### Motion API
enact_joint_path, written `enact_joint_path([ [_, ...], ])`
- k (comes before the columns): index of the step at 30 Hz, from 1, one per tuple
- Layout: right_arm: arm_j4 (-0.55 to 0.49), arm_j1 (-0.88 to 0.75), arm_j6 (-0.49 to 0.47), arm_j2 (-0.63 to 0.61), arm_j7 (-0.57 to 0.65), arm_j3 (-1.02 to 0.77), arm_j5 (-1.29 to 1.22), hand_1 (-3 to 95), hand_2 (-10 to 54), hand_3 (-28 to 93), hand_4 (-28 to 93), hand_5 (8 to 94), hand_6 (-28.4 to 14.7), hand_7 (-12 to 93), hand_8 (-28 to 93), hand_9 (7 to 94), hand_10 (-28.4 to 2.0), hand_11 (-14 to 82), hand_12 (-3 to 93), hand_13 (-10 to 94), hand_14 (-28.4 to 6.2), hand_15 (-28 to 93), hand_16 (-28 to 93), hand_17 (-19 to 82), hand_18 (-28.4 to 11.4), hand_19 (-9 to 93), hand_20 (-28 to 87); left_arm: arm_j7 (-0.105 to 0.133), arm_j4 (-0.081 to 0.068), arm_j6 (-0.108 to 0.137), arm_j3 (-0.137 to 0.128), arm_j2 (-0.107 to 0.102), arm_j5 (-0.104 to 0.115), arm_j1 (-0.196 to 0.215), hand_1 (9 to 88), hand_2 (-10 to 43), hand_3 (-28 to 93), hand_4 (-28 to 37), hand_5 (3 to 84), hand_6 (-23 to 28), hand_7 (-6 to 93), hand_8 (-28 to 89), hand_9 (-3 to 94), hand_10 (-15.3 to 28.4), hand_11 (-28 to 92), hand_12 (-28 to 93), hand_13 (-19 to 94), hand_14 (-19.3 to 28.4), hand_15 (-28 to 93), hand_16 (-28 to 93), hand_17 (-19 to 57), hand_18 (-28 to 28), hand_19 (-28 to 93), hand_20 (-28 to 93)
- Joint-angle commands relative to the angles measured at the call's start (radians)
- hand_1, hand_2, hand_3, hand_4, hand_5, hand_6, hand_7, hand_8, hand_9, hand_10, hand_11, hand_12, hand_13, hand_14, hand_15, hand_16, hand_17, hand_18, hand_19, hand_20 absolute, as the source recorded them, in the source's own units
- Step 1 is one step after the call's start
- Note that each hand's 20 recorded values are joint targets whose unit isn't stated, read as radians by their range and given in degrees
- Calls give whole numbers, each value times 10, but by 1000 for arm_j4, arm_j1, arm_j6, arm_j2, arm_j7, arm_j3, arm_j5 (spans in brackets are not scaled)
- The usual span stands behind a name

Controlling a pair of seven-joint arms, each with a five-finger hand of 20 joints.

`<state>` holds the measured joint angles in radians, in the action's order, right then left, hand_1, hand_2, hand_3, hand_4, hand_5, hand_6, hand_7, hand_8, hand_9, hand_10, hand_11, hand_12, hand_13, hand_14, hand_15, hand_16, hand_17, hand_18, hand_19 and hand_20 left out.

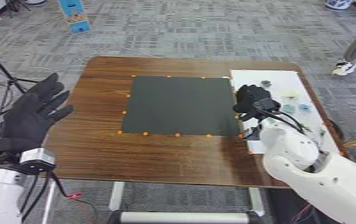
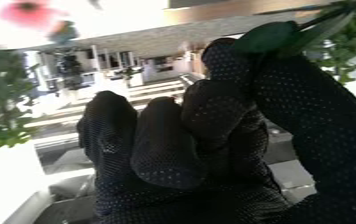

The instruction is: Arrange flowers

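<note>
- Right wrist view: leafy stem (image 2: 268,37) pinched by right hand (image 2: 167,162), beside white board (image 1: 281,79).
- Probably light, bendy; leaves bruise easily. Best held mid-stem, gently.
- Left hand (image 1: 34,112) empty, fingers apart.

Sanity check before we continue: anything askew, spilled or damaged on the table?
Nothing stands out. The dark mat and white sheet lie flat, and I see no spill. The green leaf at the right hand's thumb looks whole. Small items on the sheet are too small to check for damage.
</note>
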<state>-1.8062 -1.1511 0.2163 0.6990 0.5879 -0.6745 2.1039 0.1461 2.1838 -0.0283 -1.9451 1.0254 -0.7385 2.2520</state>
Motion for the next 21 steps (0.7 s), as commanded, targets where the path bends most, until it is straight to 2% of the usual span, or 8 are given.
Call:
enact_joint_path([
  [1,121,201,1,298,9,144,-45,378,-95,835,-48,676,3,601,294,811,-81,581,520,784,-65,834,402,533,-195,932,728,7,6,-14,-19,-39,-2,-28,246,-95,681,-283,241,14,162,-89,201,93,128,170,172,121,128,57,-112,208,388,79],
  [7,167,258,-33,422,28,228,-39,376,-95,835,-43,680,3,598,297,812,-80,579,522,788,-65,832,401,537,-196,932,729,19,6,-16,-22,-56,-2,-45,241,-95,678,-283,241,14,159,-86,200,93,123,173,171,120,123,60,-112,208,384,80],
  [8,182,263,-41,441,33,234,-36,377,-95,834,-44,680,3,597,298,813,-79,578,522,788,-65,832,401,538,-196,932,729,18,-1,-13,-10,-63,-2,-63,241,-95,678,-283,242,14,159,-86,200,93,124,174,171,120,123,61,-112,208,384,80],
  [13,239,277,-76,520,86,270,-42,376,-95,835,-43,682,5,596,298,816,-77,577,521,794,-62,831,398,544,-195,932,729,31,-12,3,23,-77,1,-102,242,-95,678,-283,244,15,160,-86,203,94,126,176,173,121,122,62,-112,209,383,82],
  [14,262,289,-71,533,91,289,-50,376,-95,834,-43,682,5,596,299,817,-77,577,522,795,-62,831,397,547,-195,932,729,42,-13,3,30,-80,-1,-105,242,-95,678,-283,245,15,160,-86,203,94,126,176,173,121,122,62,-112,209,383,82],
  [17,347,303,-101,585,89,298,-69,376,-95,833,-44,683,6,595,299,820,-76,576,520,796,-62,830,398,550,-194,932,730,44,-23,-6,54,-90,-3,-141,242,-95,678,-283,247,16,161,-86,205,94,126,175,174,120,122,62,-111,209,383,83],
  [19,403,312,-105,613,97,304,-90,377,-95,833,-46,684,6,593,298,820,-77,576,520,797,-62,830,398,551,-193,932,730,46,-35,-5,79,-103,-5,-172,242,-95,679,-283,248,16,162,-87,205,95,126,175,174,121,122,62,-111,210,384,83],
  [21,431,313,-115,635,111,304,-112,378,-95,832,-49,684,6,592,297,820,-77,576,520,799,-61,829,398,554,-194,932,730,52,-32,-4,83,-103,-6,-172,243,-95,677,-283,248,16,161,-87,206,95,126,174,174,121,122,62,-111,210,384,83],
])
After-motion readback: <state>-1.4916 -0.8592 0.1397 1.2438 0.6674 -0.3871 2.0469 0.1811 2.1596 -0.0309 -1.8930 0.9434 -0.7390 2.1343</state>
